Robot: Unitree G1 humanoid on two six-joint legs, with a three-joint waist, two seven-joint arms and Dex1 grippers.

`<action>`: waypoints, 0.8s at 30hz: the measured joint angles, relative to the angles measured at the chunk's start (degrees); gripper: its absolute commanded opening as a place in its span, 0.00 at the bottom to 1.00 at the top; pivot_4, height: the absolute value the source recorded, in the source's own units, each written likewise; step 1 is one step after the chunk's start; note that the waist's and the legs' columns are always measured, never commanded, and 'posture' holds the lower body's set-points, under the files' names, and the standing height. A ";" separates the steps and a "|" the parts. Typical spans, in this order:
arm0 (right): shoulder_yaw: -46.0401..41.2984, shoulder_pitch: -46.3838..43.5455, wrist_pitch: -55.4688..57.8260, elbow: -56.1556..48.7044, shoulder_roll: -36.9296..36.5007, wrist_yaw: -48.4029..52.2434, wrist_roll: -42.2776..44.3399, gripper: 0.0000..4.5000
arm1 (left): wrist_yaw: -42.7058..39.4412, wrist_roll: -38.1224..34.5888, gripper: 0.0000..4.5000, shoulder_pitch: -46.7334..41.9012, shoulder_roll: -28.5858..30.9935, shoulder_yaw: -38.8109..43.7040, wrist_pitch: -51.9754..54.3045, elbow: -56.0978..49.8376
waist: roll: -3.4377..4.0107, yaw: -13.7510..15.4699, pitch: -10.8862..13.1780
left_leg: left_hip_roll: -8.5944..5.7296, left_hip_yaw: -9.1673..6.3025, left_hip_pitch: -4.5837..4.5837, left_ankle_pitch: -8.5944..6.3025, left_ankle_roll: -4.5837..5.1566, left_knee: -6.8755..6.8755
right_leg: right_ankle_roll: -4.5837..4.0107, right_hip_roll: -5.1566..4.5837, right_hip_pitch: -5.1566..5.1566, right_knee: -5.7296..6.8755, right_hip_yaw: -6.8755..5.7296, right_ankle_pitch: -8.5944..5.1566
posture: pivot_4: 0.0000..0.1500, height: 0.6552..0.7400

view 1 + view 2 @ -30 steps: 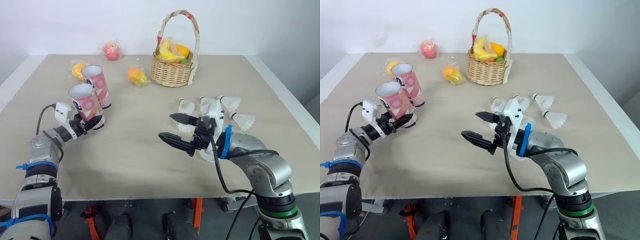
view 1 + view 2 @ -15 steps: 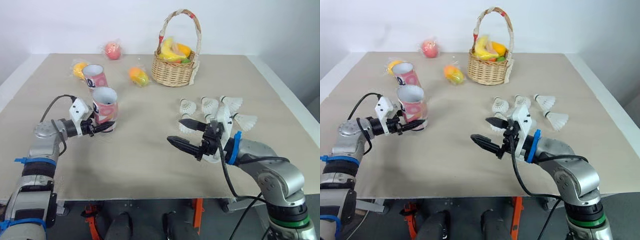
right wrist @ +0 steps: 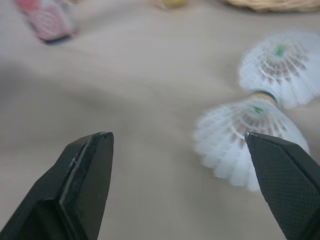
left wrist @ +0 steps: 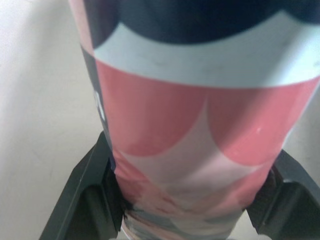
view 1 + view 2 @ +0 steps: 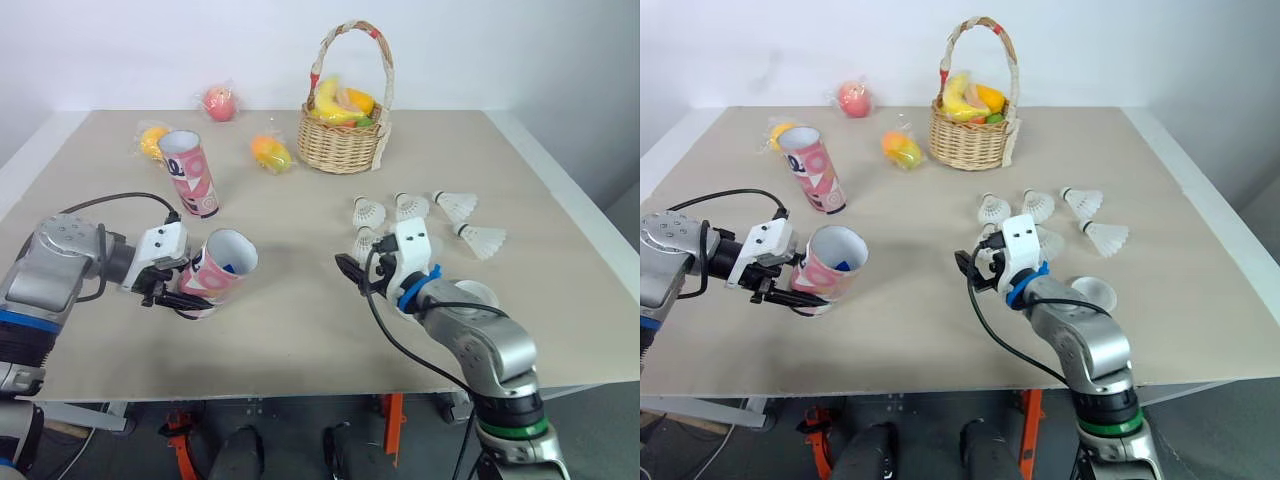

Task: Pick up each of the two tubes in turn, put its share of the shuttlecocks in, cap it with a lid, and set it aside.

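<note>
Left eye view: the left fingers (image 4: 85,200) grip a pink, white and dark patterned tube (image 5: 218,277) at 8 o'clock on the bench (image 5: 300,330); its print is too small to read. Half a second ago it was upright in that grip; now it is tipped, mouth towards 3 o'clock. The other tube (image 5: 190,172) stands at 10 o'clock. The right fingers (image 3: 85,175) are spread wide and empty, just beside the shuttlecocks (image 5: 408,207) at 3 o'clock.

Table (image 5: 300,330) carried: basket (image 5: 345,145) near far edge, three wrapped fruits (image 5: 272,153) far-left, one upright tube (image 5: 188,173), shuttlecocks (image 5: 370,212) toward right edge, lid (image 5: 1092,293) beside them.
</note>
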 measured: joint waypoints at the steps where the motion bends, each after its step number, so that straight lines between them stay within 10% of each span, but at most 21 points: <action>1: 0.16 -0.26 0.20 0.96 0.73 -0.47 -0.47 1.00 | -0.07 0.14 0.60 0.14 0.24 -0.06 -0.23 -0.39 | 0.01 -0.02 0.00 | 0.00 -0.01 0.01 0.00 0.00 -0.04 | 0.11 0.00 0.00 0.02 0.00 0.03 | 1.00 1.00; 15: 1.82 -7.72 -3.69 15.40 6.99 -1.94 -8.74 1.00 | -0.01 1.17 0.60 1.11 1.03 -0.04 -1.61 -2.68 | 0.02 -0.16 0.00 | 0.08 0.03 0.11 0.00 0.00 -0.15 | 0.04 0.10 -0.10 0.21 0.01 -0.02 | 1.00 1.00; 24: 5.42 -8.73 -5.58 17.20 5.91 -0.99 -15.03 0.12 | 0.64 0.78 0.60 2.95 1.03 1.15 -0.90 -4.96 | 0.03 -0.14 -0.01 | 0.04 0.03 0.11 0.00 0.00 -0.19 | 0.06 0.07 -0.11 0.22 0.02 -0.08 | 1.00 1.00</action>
